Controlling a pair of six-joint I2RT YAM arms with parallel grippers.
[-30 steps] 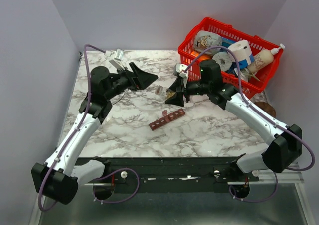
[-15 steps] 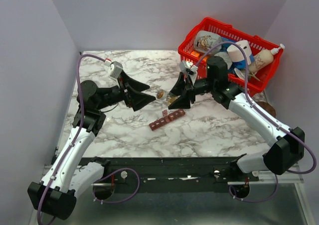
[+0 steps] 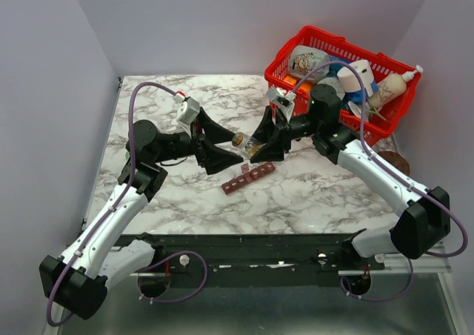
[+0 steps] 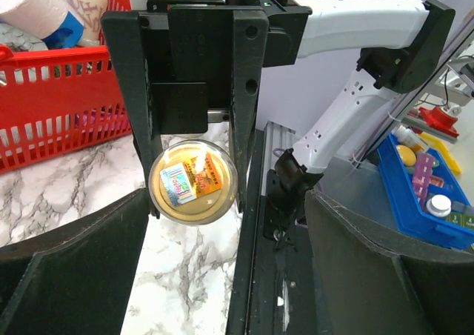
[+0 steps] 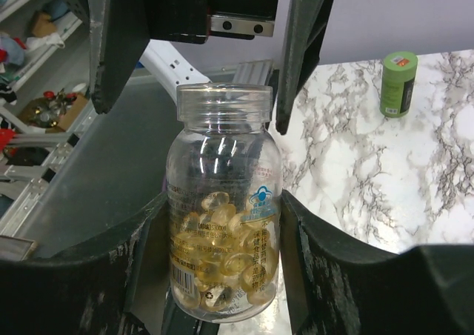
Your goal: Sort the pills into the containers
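Note:
My right gripper (image 3: 257, 144) (image 5: 222, 268) is shut on a small clear bottle (image 3: 242, 141) (image 5: 224, 216) and holds it sideways above the marble. Yellowish pills (image 5: 229, 257) fill its lower half. Its neck points at my left gripper (image 3: 235, 150) (image 4: 222, 276), which is wide open, close in front of it and holding nothing. In the left wrist view the bottle's round end (image 4: 194, 181) shows between the right fingers (image 4: 244, 105). The containers (image 3: 249, 177), a dark red strip of small compartments, lie on the table just in front of both grippers.
A red mesh basket (image 3: 385, 125) (image 4: 67, 120) full of household items stands at the back right. A green cylindrical piece (image 5: 398, 83) stands on the marble table (image 3: 178, 194). The walls are close on both sides.
My left arm has swung from the back left towards the middle and now faces the bottle. The right gripper, still holding the bottle, has risen and shifted a little.

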